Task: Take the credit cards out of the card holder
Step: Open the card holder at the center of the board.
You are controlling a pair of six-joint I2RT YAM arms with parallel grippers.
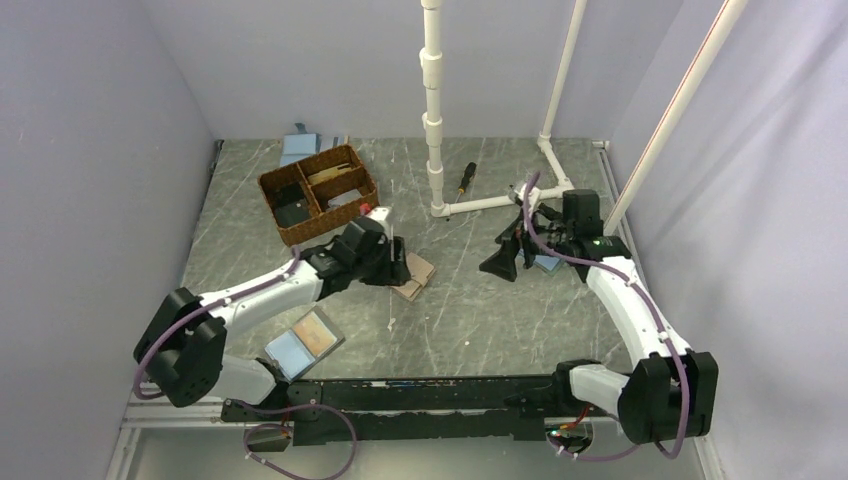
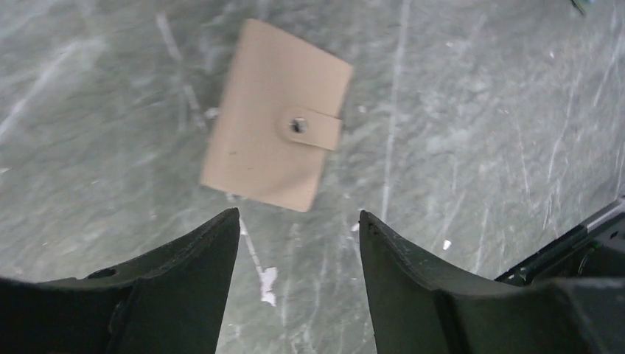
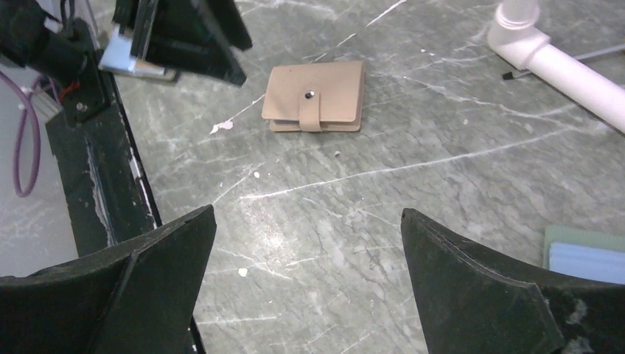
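Card holder (image 3: 586,254) is lying just outside left gripper, being held spread | risk: holder being shoved aside by descending finger

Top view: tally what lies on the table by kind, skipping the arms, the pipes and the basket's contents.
Wicker basket: 1
Screwdriver: 1
Tan snap wallet: 1
Blue-and-brown folder: 1
Light-blue folders: 2, one behind the basket, one at the right
Total: 6
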